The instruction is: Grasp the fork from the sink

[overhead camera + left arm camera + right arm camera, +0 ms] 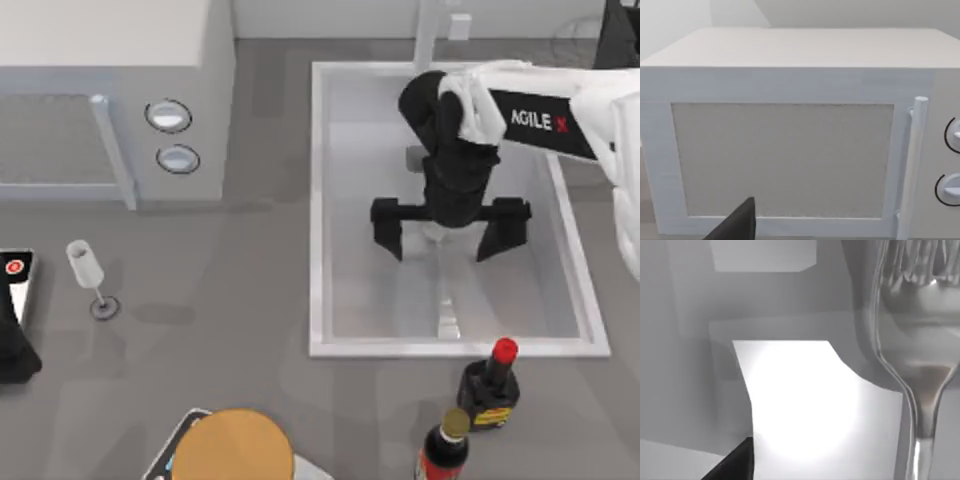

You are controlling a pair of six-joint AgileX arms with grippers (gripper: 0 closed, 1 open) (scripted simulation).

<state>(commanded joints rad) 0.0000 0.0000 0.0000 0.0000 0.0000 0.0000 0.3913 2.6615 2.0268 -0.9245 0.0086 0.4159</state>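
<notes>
The sink (pixel 318 200) is a large pale basin right of the table's centre. The fork (pixel 448 312) lies on its floor, its handle pointing to the front rim and its tines hidden under my right gripper (pixel 445 228). That gripper hangs low over the fork's head, open, its two dark fingers spread wide to either side. In the right wrist view the silvery fork (pixel 920 340) is very close, tines and neck beside the white sink floor, with one dark fingertip (pixel 735 465) at the edge. My left gripper (pixel 12 320) is parked at the table's left edge, open.
A boxy grey microwave (pixel 110 90) stands at the back left and faces the left wrist camera (pixel 790 150). A wine glass (pixel 90 275) stands left of the sink. Two dark bottles (pixel 490 385) (pixel 445 445) stand before the sink's front rim. A round tan object (pixel 235 445) sits at the front. The faucet post (pixel 430 35) rises behind the sink.
</notes>
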